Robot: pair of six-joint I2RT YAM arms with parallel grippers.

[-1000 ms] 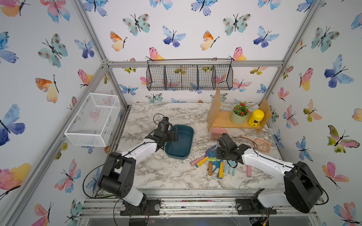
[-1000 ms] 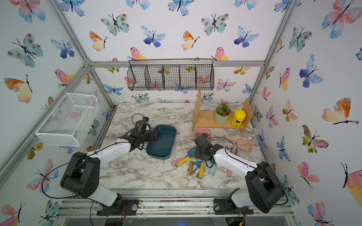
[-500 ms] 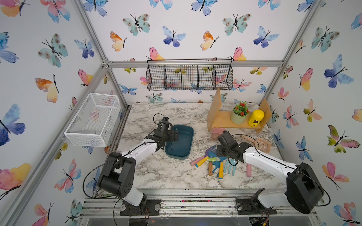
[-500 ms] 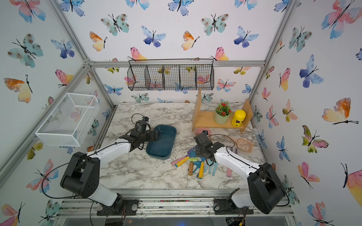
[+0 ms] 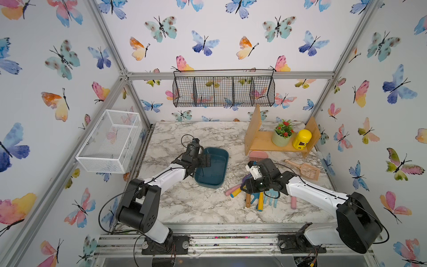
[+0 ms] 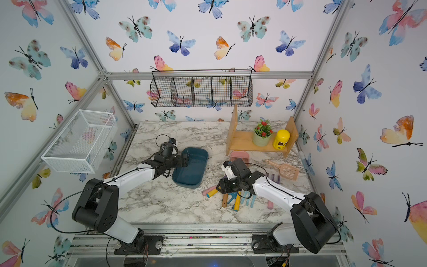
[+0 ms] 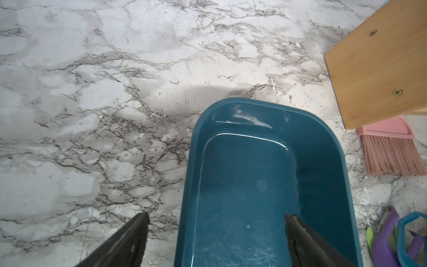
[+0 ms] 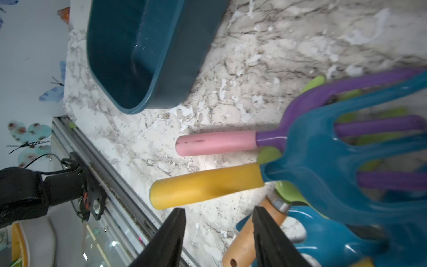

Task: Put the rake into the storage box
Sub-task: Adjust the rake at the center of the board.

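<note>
Since a second ago the right gripper has been rolled and brought to the handle ends of the tool pile, jaws apart, nothing clasped. The left gripper is kept wide apart astride the storage box wall. Ahead of the right gripper the rake, purple-tined and pink-handled, is seen outside the box, overlain by a teal fork; a wooden-handled trowel lies close beside.
</note>
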